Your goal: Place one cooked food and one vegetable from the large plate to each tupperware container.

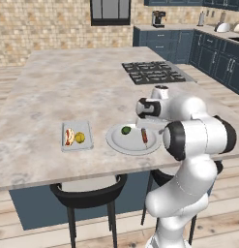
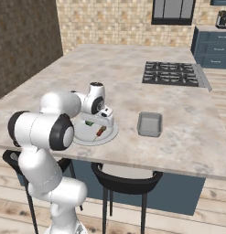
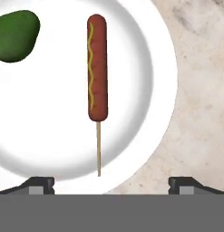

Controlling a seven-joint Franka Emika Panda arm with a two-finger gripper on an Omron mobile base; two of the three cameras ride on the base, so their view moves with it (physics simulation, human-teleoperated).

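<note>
So on the left side of the worktop (image 1: 53, 87), near the front edge, sits one grey tupperware tray (image 1: 76, 136), and it's already got two things in it: a hot dog in a bun (image 1: 69, 137) on its left and a round yellow-green item (image 1: 80, 137) just beside it on the right, can't really tell what that one is.

Right of that tray, a bit apart, is the large plate (image 1: 122, 143). It's carrying a green vegetable (image 1: 126, 130) toward its far-left part and a corn dog on a stick (image 1: 144, 136) to the right of it, the two clearly not touching. In the hand view the corn dog (image 3: 97, 68) has a wavy mustard line down it and its stick points back toward the pincer (image 3: 111, 183), whose tips are spread wide with nothing between them. The pincer hangs above the plate's near-right part.

Further right, well apart from the plate, the second tray (image 2: 149, 124) sits on the worktop with nothing in it. A stovetop (image 2: 171, 73) is set into the worktop at the far right.
</note>
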